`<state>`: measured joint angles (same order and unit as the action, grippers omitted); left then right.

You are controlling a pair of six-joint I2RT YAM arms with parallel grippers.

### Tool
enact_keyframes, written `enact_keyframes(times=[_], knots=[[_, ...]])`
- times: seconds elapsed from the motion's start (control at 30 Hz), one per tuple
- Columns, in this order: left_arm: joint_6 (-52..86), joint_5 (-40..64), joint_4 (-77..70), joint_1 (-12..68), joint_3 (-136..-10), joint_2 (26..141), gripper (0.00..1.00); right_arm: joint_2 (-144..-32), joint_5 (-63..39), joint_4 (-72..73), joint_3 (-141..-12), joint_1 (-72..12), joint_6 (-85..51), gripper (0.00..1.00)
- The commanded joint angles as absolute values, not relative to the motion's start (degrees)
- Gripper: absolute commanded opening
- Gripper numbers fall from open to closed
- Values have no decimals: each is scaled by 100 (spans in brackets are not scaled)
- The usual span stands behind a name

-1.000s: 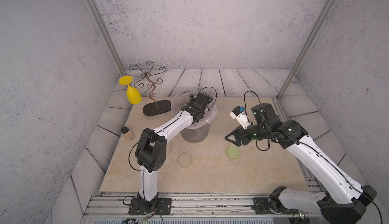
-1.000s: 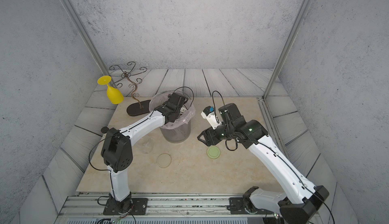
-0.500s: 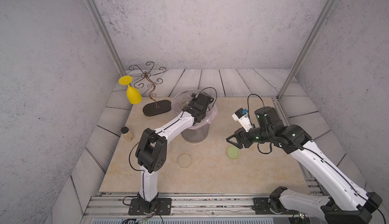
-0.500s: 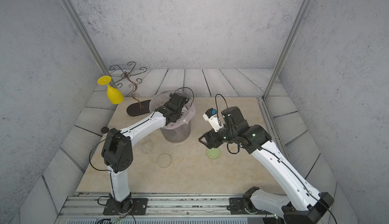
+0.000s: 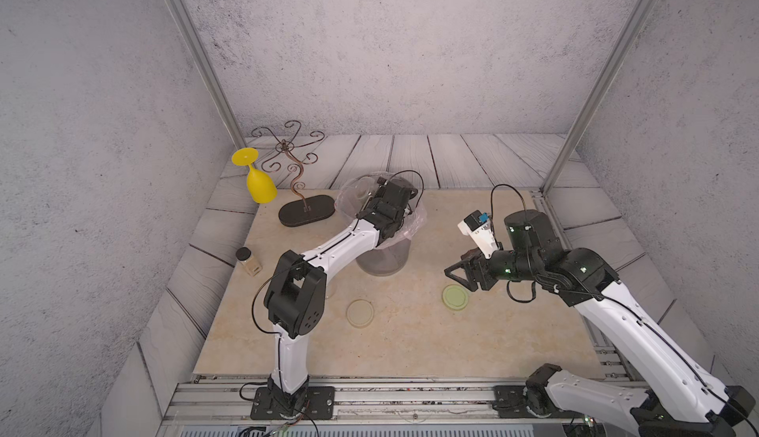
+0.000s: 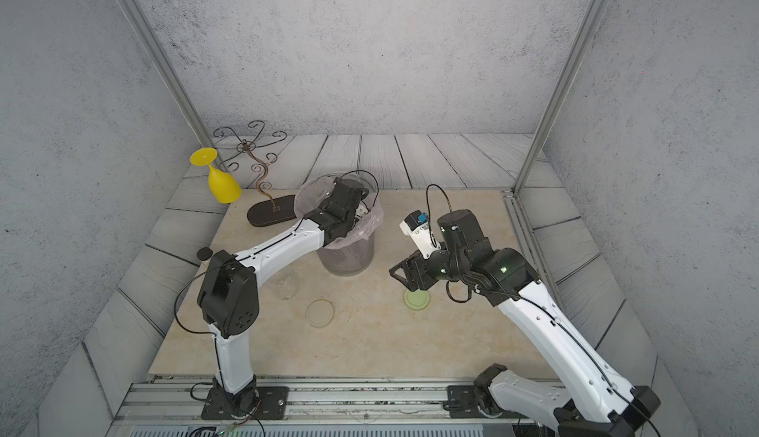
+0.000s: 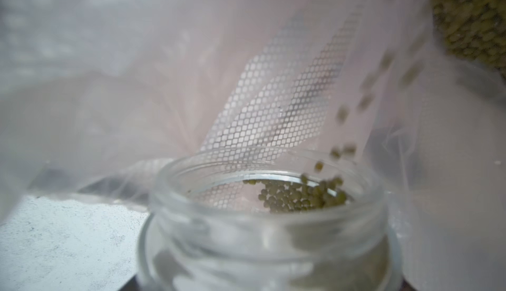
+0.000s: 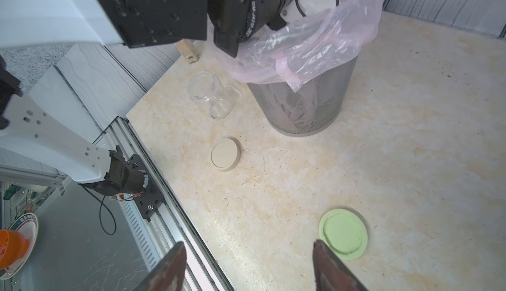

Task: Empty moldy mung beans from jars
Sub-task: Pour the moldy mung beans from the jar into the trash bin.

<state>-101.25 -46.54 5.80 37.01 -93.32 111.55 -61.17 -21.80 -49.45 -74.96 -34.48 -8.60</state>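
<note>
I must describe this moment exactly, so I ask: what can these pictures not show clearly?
- Grey mesh bin's inside: both top views, left arm mostly covers it.
- Clear glass jar, left wrist view: blurred; remaining olive-green mung beans uncountable.
- Small square beige bottle, right wrist view: left arm hides its top.

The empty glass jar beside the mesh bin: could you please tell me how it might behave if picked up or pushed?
The empty glass jar is smooth glass, so probably rigid, slippery and breakable. Lidless and empty, it is likely light. Upright on the table, it should slide when nudged low; tipped over, its round body would probably roll.
</note>
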Motion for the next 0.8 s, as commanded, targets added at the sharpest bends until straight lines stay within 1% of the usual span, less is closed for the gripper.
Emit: enact_keyframes(times=[0.0,0.2,0.53,0.6,0.77], knots=[[-10333,-4797,-94,3770,-9236,11135,43,-5838,-2125,-4755,-7281,-3455,-960,72],[-10767,-4881,-444,3757,-9237,11167,43,-5738,-2102,-4781,-7155,-3455,-838,72],[-10971,-4829,-331,3560,-9628,10801,42,-5474,-2118,-4659,-6990,-3456,-844,72],[-11088,-4767,-195,3560,-9526,10633,39,-5460,-2143,-4605,-6971,-3454,-865,72],[-11166,-4680,-254,3508,-9099,10410,38,-5484,-2249,-4379,-6834,-3450,-957,72]])
